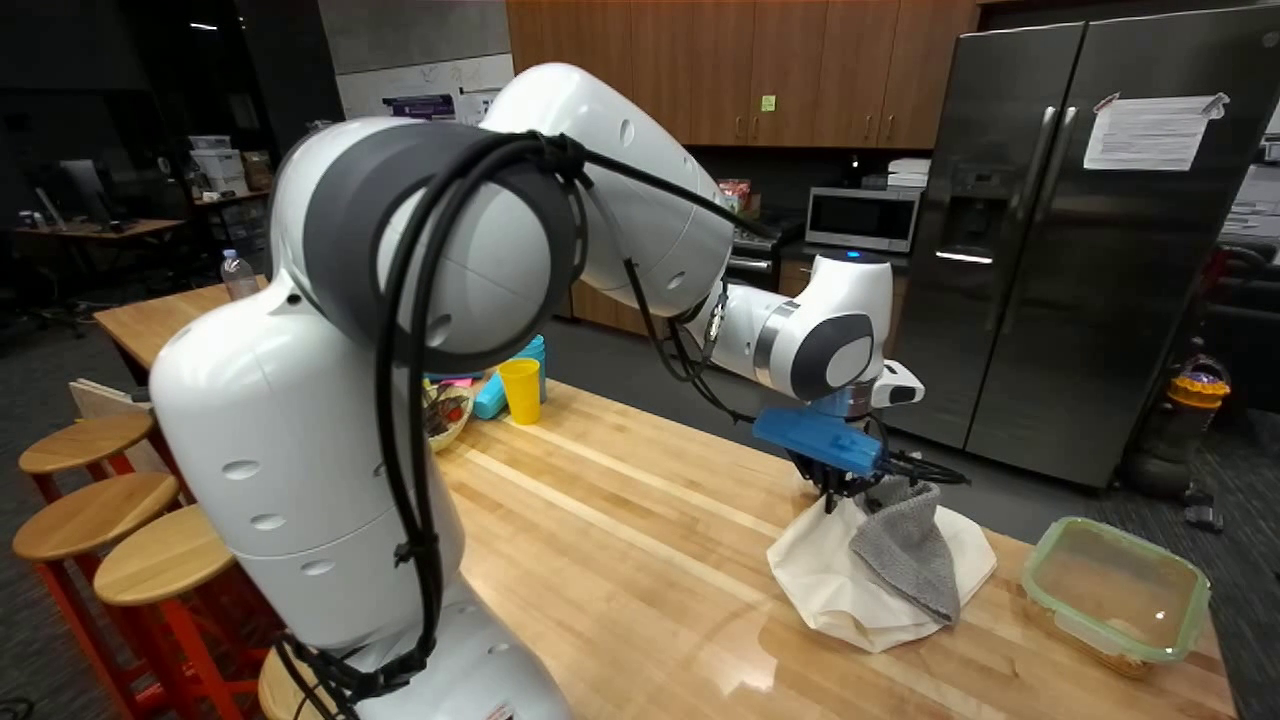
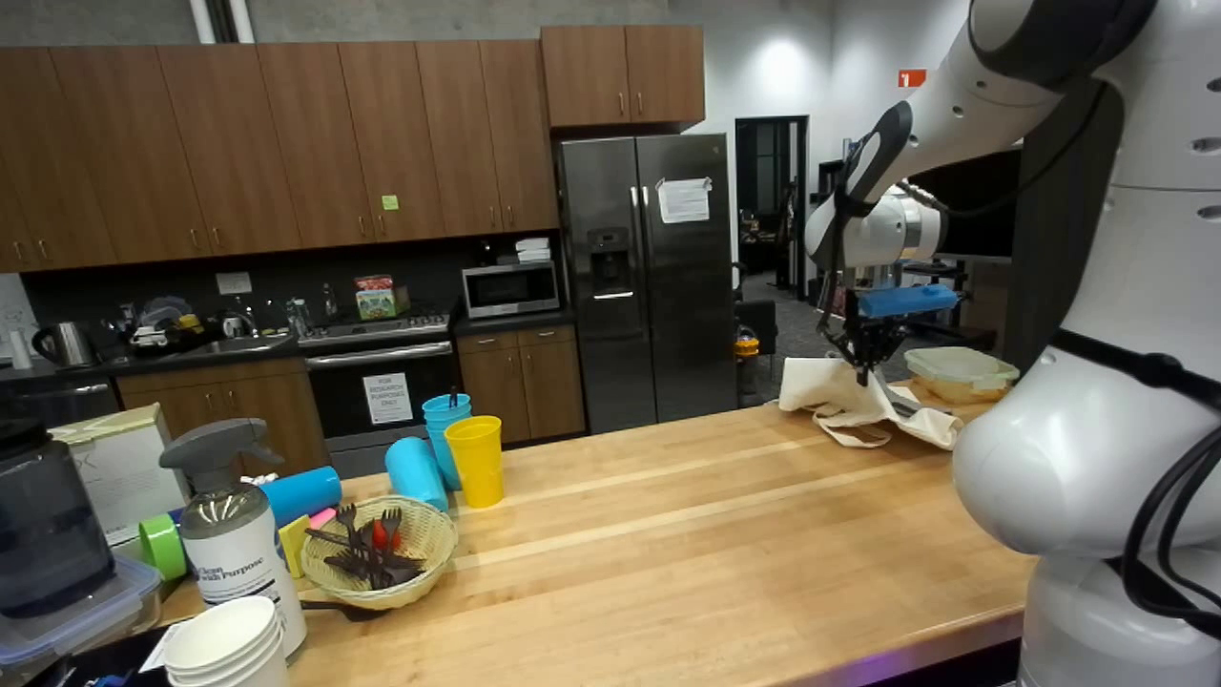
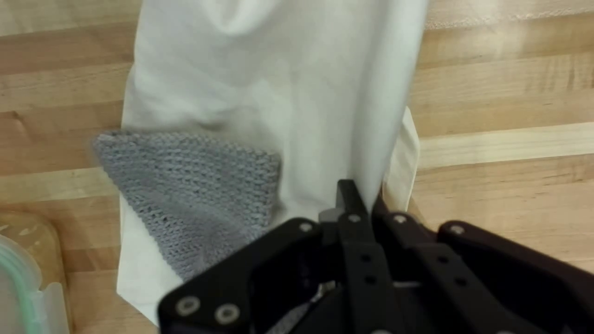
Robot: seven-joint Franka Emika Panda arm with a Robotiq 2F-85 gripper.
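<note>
Wrist view shows the black fingers [image 3: 347, 197] pressed close together, with what looks like a thin fold of a cream cloth tote bag [image 3: 320, 102] pinched at their tips. A fold is likely the easy bit to grab, because the cloth is soft and floppy. The bag sits right under the fingers, near one end of the table [image 1: 620, 510], and the pinch seems to pull part of it up into a ridge. On top of the bag lies a grey knitted cloth [image 3: 199, 185], drooping over it. Its other end goes in under the fingers, so I cannot tell if they touch it. Near the bag is a see-through box with a green-rimmed lid [image 1: 1115, 590].

The table is shiny, stripy wood. Well away from the bag, both exterior views show a yellow cup [image 2: 475, 463], blue cups [image 2: 415, 472] and a basket [image 2: 437, 539], which holds dark forks [image 2: 372, 558] in one place. Past the table is a kitchen, with a big dark fridge [image 2: 668, 305] and brown cupboards [image 2: 286, 143]
</note>
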